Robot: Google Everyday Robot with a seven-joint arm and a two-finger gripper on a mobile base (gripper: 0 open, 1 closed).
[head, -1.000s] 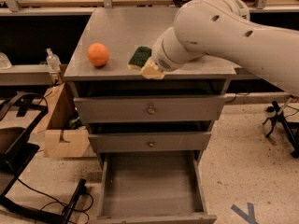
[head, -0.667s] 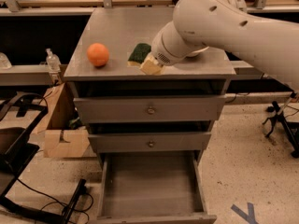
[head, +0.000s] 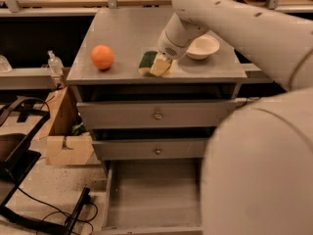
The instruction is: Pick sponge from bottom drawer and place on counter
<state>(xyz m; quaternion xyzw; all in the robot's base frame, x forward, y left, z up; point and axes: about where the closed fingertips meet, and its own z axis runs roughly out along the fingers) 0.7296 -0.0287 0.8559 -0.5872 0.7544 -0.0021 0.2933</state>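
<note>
The sponge (head: 146, 61), dark green on top with a yellow layer, is held in my gripper over the grey counter (head: 127, 31) near its front edge, right of the orange (head: 102, 57). My gripper (head: 161, 65) is low over the counter, closed on the sponge. The white arm comes down to it from the upper right. The bottom drawer (head: 152, 195) is pulled out below and shows a bare grey floor.
A white bowl (head: 203, 46) sits on the counter just right of the gripper. The two upper drawers with knobs (head: 157, 115) are closed. My arm fills the lower right. A cardboard box (head: 63, 131), a bottle (head: 55, 62) and black cables (head: 29, 204) are at the left.
The arm has swung so its upper part now fills the lower right and uncovers the white bowl. The gripper has moved the sponge lower over the counter.
</note>
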